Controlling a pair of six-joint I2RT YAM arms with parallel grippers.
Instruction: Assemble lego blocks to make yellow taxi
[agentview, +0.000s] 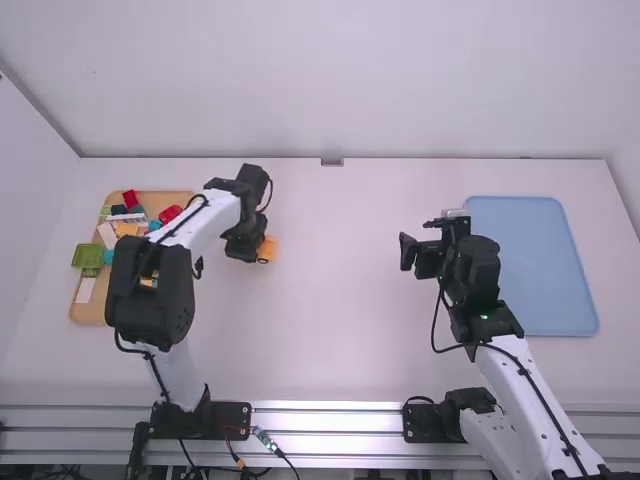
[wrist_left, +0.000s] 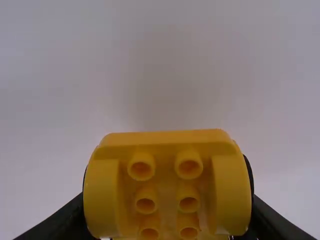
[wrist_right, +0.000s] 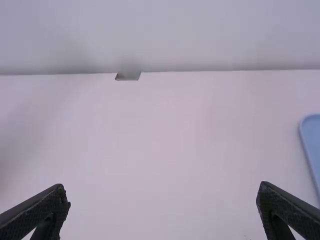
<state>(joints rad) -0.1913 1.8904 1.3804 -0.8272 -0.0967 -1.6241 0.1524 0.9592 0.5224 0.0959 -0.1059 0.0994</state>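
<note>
L gripper (agentview: 256, 246), upper L of frame, clamped on yellow block (agentview: 267, 249) (hollow knobs facing wrist cam); R gripper (agentview: 425, 243), R of ctr, spread wide, near blue tray (agentview: 530, 265).

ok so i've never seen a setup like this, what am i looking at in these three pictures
These are two robot arms, a left arm and a right arm, at a white table. The high view looks down from behind them; each of the others comes from a camera on one arm's wrist.

In its wrist view, the left end effector holds a yellow block with hollow round studs. The right end effector is open and holds nothing.

On the table, the tan tray at the left holds toy blocks, including a red block and a green block. At the right lies a blue tray.
</note>
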